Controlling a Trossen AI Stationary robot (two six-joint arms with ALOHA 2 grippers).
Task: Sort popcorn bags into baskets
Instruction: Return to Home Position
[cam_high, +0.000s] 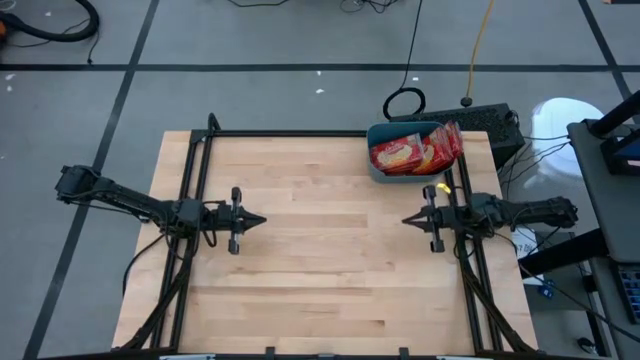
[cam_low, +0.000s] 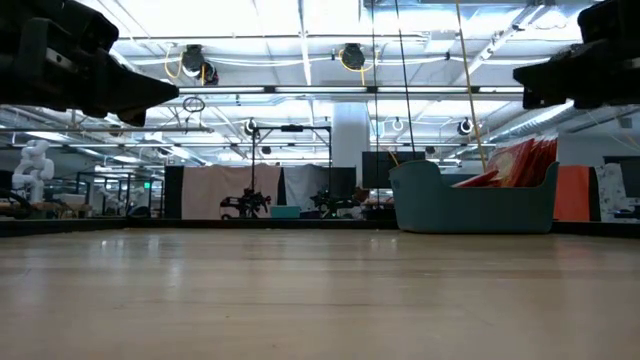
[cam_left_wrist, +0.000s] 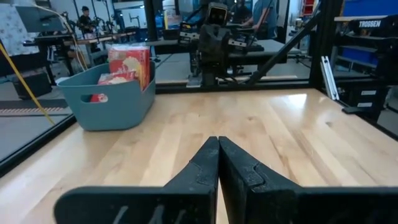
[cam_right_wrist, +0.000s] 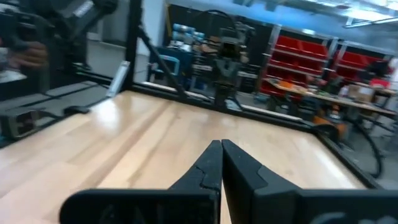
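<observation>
High view: leaning popcorn bags (cam_high: 418, 150) could be spilled from the overfilled far-right bin (cam_high: 372, 152) (left claw (cam_high: 262, 220) and right claw (cam_high: 405, 220) are pressed together).

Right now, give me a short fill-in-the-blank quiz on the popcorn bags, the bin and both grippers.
The blue bin holding the popcorn bags stands on the robot's ____ side of the table.
The left gripper and the right gripper both have their fingers ____.
The number of popcorn bags lying loose on the table is ____.
Missing words: right, shut, zero.
</observation>
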